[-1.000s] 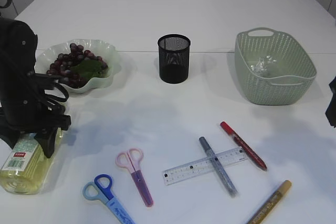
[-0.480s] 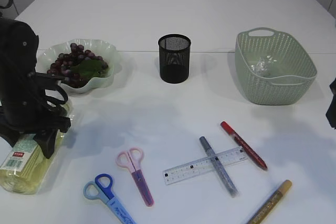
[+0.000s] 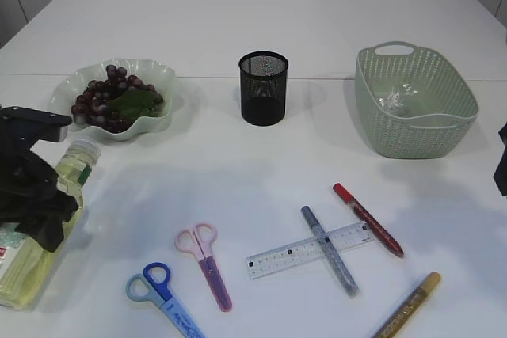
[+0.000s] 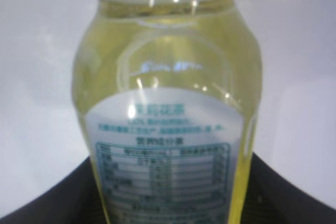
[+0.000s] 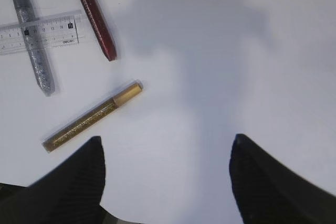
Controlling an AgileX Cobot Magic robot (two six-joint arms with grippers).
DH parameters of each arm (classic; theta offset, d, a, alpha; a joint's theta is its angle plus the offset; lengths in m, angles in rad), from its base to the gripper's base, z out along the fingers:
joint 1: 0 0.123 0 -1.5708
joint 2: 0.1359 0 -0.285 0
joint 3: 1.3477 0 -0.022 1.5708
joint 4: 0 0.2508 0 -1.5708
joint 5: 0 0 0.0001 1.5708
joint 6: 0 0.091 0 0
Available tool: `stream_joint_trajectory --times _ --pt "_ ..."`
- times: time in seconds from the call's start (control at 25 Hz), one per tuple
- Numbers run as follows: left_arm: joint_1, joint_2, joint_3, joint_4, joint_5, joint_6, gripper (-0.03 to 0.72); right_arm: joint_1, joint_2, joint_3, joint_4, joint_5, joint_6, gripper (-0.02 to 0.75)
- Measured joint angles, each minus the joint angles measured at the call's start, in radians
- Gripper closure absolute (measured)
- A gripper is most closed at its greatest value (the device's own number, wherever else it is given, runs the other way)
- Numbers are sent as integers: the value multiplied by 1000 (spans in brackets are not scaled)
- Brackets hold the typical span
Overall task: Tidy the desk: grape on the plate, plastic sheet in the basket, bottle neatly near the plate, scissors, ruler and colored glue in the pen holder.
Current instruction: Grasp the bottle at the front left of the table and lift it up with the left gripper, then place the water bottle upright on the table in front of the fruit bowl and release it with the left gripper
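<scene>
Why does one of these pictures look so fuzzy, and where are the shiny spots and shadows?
Left wrist view: the bottle fills the frame too close to focus, so its label is blurred, and bright glints sit on its shoulder. Right wrist view: sharp on the gold glue pen, with a soft grey shadow across the table. Exterior view: evenly lit, with only faint shadows beside the pen holder.

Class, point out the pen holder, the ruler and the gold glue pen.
pen holder [image 3: 262,94]: exterior view, mesh wall.
ruler [image 3: 287,256]: exterior view, left half.
gold glue pen [image 5: 86,120]: right wrist view, middle of barrel.
</scene>
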Motion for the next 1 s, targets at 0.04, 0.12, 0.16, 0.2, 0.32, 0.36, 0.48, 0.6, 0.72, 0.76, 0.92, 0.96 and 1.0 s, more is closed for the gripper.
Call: stream_joint_trajectory --times 0.04,0.12,0.16,0.2,0.32,0.36,0.48,0.6,0.72,0.76,0.92,0.96,1.0 --pt "0 -32 23 2 -6 18 260 0 0 0 0 0 0 163" --pt "0 -95 61 2 -30 51 260 0 0 0 0 0 0 163" --pt "0 -131 80 2 -46 67 260 0 0 0 5 0 0 163" --pt "0 -167 98 2 -65 76 260 0 0 0 5 0 0 163" --pt "0 -271 150 2 -156 95 260 0 0 0 7 0 0 163" --pt "0 -301 169 2 -190 103 260 0 0 0 7 0 0 163" --pt "0 -386 221 -13 -315 138 260 0 0 0 7 0 0 163" --pt "0 -426 283 -33 -467 138 261 0 0 0 7 0 -2 163" --pt "0 -430 346 -56 -641 143 261 0 0 0 9 0 -2 163" --pt "0 -430 367 -62 -687 145 261 0 0 0 9 0 -2 163" --pt "0 -430 421 -64 -908 145 261 0 0 0 10 0 -2 163" --pt "0 -428 426 -64 -958 138 261 0 0 0 10 0 -2 163" --pt "0 -421 429 -56 -1007 138 261 0 0 0 10 0 -2 163"
